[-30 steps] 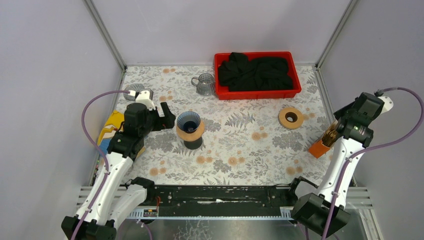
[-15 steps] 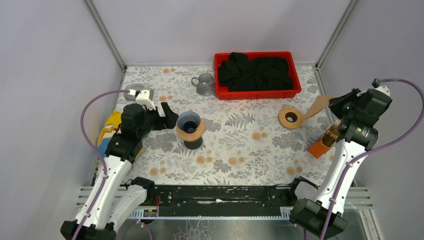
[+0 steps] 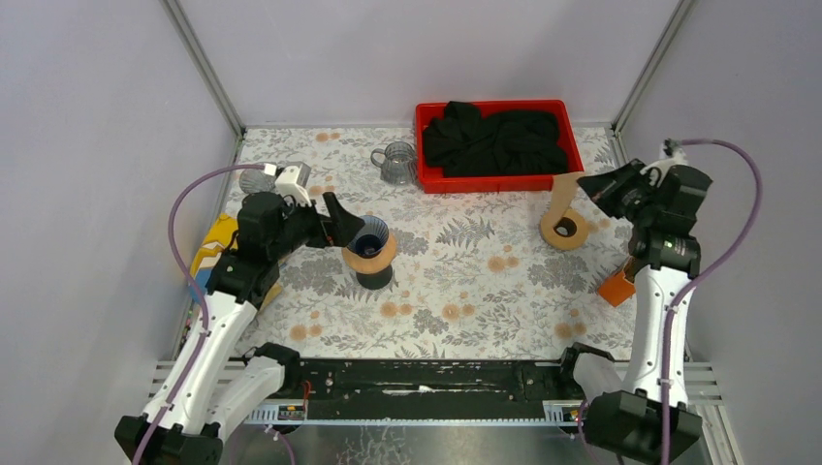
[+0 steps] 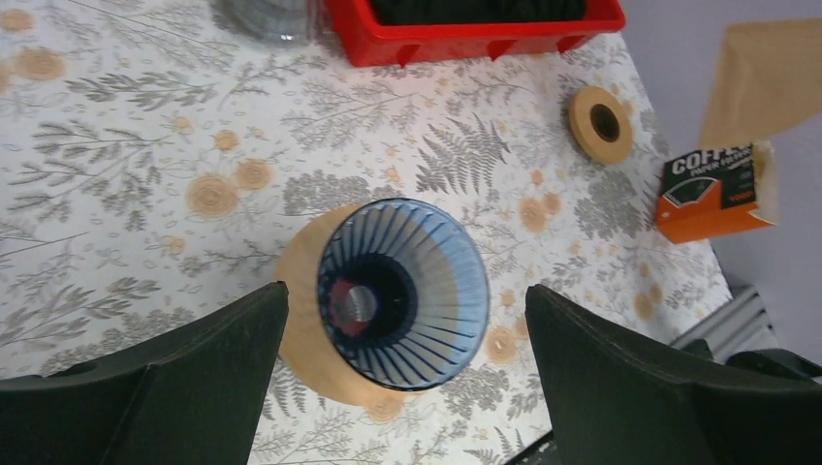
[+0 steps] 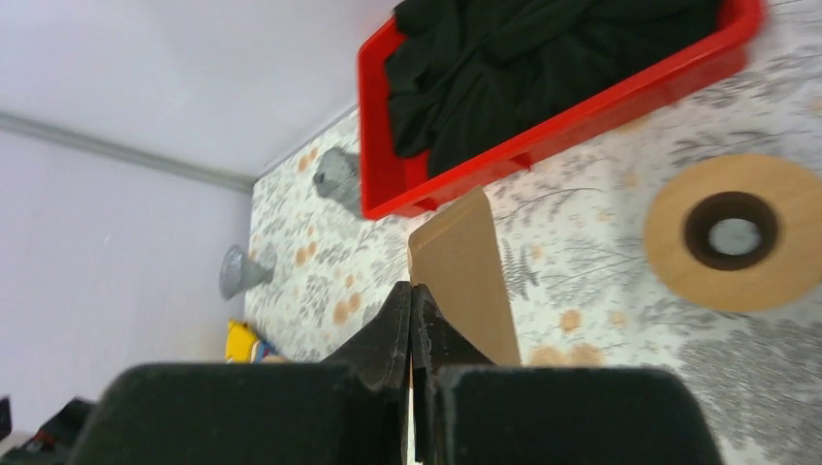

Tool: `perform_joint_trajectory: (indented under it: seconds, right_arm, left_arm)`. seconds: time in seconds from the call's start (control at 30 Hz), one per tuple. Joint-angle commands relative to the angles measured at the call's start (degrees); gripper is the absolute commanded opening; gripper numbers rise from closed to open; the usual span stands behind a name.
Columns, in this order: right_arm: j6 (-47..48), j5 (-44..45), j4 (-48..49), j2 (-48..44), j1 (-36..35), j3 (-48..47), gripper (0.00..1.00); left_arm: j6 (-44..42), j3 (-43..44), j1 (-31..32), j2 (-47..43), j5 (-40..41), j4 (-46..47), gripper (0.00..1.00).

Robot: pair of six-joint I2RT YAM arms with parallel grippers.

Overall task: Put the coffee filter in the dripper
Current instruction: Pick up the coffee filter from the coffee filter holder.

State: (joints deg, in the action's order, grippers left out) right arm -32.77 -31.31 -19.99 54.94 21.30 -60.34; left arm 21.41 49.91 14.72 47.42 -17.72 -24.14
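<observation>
The blue ribbed dripper stands on a round wooden base left of the table's middle; the left wrist view looks straight down into the dripper. My left gripper is open, its fingers to the left of the dripper and higher than it. My right gripper is shut on a brown paper coffee filter, held in the air at the right over the tape roll. The filter sticks out past the shut fingertips of the right gripper.
A red bin of black cloth is at the back. A glass mug stands left of it. A wooden tape roll lies at the right, an orange filter box at the right edge, a yellow object at the left.
My right gripper has lifted the filter out of the orange box and swung it up and left towards the table's middle. My left gripper has moved right, closer to the dripper.
</observation>
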Motion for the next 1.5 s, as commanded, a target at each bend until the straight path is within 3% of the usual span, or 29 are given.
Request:
perform_joint_trajectory:
  seconds: [0.0,0.53,1.2,1.47]
  right_arm:
    - [-3.99,0.10,8.47,0.99,-6.84,1.23,0.00]
    - [-11.90,7.58,19.54,3.96,-25.93,3.99,0.00]
    - [-15.10,19.19,23.18,6.35,-41.93,2.86,0.00]
    - [-14.71,22.17,22.60,7.87,-46.18,1.51,0.00]
  left_arm:
    - [3.17,2.78,2.98,1.24,-2.30,3.84,1.00]
    - [5.60,10.21,24.08,8.77,17.74,6.48,1.00]
    - [-2.53,18.99,48.68,25.01,49.49,11.28,1.00]
    - [-6.36,21.29,51.72,30.12,59.21,13.00,1.00]
